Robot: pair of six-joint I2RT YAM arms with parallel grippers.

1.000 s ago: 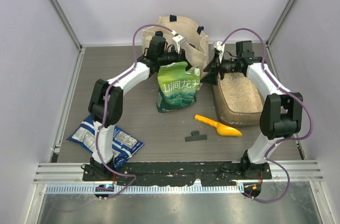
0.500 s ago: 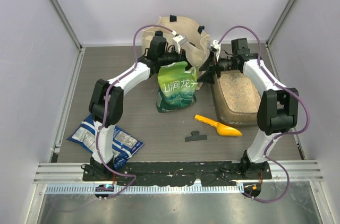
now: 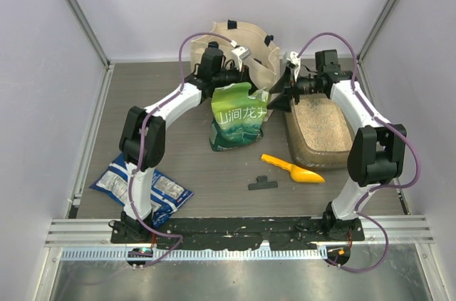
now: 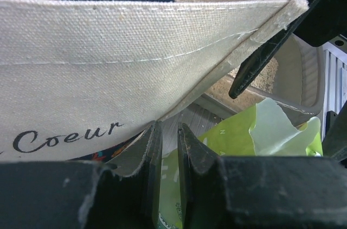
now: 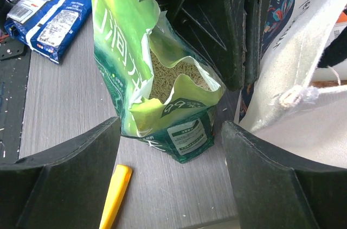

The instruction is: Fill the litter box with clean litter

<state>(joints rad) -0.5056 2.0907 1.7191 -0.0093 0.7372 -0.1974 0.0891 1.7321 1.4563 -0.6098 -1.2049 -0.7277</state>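
Change: right hand (image 5: 171, 128) has edged back beside green pouch (image 3: 239, 126), jaws wide, empty | left hand (image 4: 168, 128) seemingly pinches pouch rim | litter box (image 3: 317, 161) just right, holding clean litter (image 3: 319, 121) | pour pending

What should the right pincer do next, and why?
Probably close the right pincer on the top edge of the pouch, easing in first if needed. Its jaws stand wide open to either side of the open pouch, pellets show inside, and the litter box sits just beside, ready for pouring.
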